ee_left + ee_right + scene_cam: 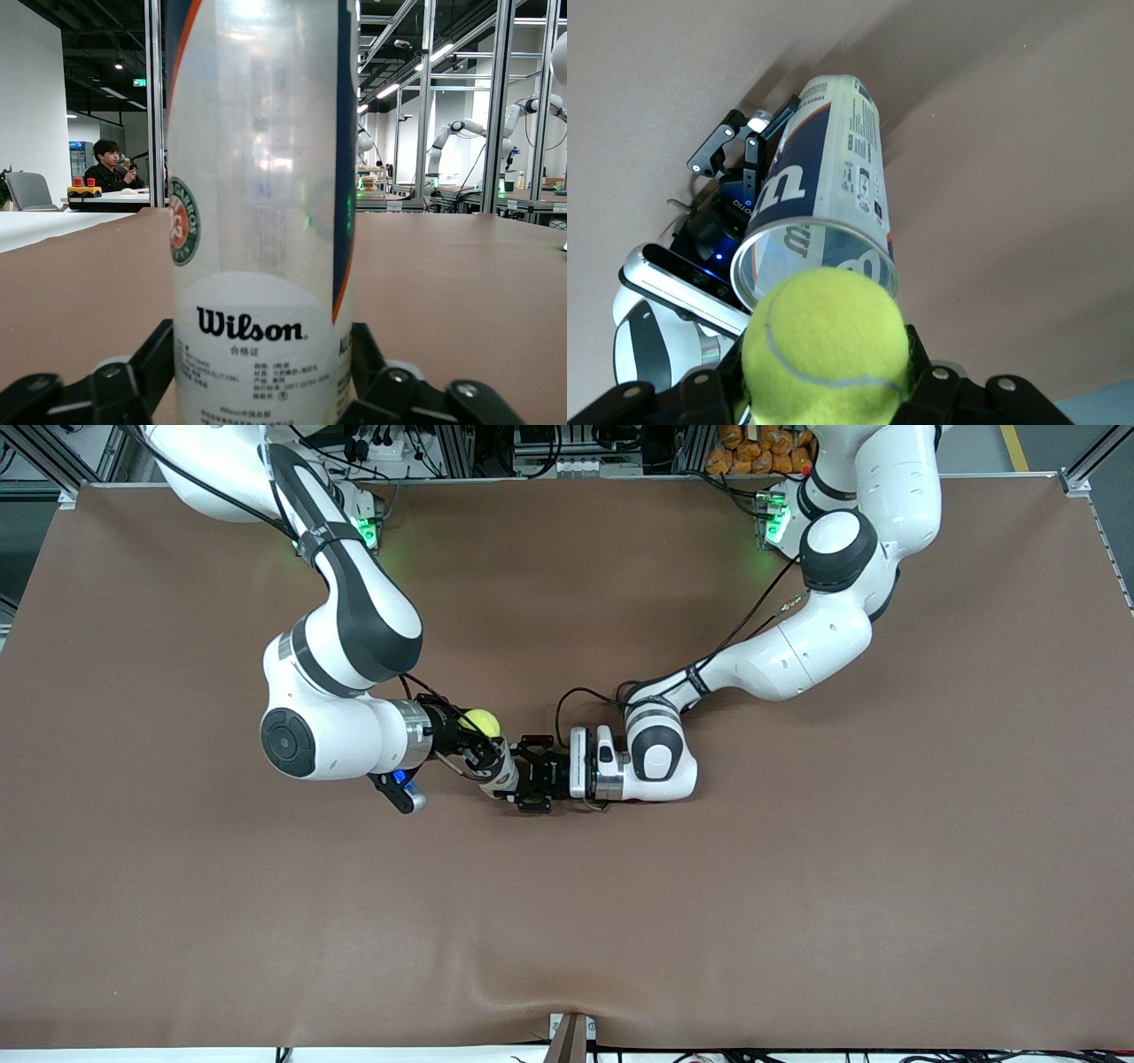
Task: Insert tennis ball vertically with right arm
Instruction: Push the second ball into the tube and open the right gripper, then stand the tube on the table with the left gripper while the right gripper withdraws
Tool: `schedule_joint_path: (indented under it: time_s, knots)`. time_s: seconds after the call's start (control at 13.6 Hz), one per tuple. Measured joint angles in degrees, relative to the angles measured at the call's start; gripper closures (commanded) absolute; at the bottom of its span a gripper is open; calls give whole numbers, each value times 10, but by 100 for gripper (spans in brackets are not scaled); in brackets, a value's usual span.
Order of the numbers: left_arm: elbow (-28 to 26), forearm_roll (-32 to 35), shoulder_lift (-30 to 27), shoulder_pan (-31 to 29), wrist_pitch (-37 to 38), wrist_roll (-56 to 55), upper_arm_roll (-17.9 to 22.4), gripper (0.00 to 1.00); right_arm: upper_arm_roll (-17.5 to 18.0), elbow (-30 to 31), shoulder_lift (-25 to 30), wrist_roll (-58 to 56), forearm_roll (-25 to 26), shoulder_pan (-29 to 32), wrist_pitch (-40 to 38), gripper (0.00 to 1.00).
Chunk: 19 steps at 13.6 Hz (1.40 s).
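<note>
At the middle of the brown worktop, the right arm's hand is clamped on a yellow-green tennis ball, which it holds over the open mouth of a clear ball can. From the right wrist view, the ball sits between the dark fingers, just above the can's metal rim, with the can standing upright on the worktop below it.

The left arm's hand reaches in low from the left arm's end of the worktop, its fingers on either side of the can's lower part. The left wrist view shows the can, printed with a Wilson label, filling the space between the black fingers; whether they press on it or stand slightly off cannot be told.

The ball is not yet inside the can.
</note>
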<state>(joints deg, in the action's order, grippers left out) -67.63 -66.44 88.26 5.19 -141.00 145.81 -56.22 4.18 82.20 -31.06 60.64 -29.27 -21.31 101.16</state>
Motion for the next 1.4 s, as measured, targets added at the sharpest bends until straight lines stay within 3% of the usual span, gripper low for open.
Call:
schedule_joint_path:
  time_s: [0.44, 0.74, 1.4]
  knots:
    - [0, 0, -1, 0, 0, 0, 0, 11, 0, 0, -6, 0, 0, 0, 16, 0]
    - [0, -1, -1, 0, 0, 0, 0, 0, -2, -19, -5, -13, 18, 12, 18, 0]
    - [-24, -4, -26, -17, 0, -22, 1, 0, -6, -27, 69, -267, 114, 185, -94, 0]
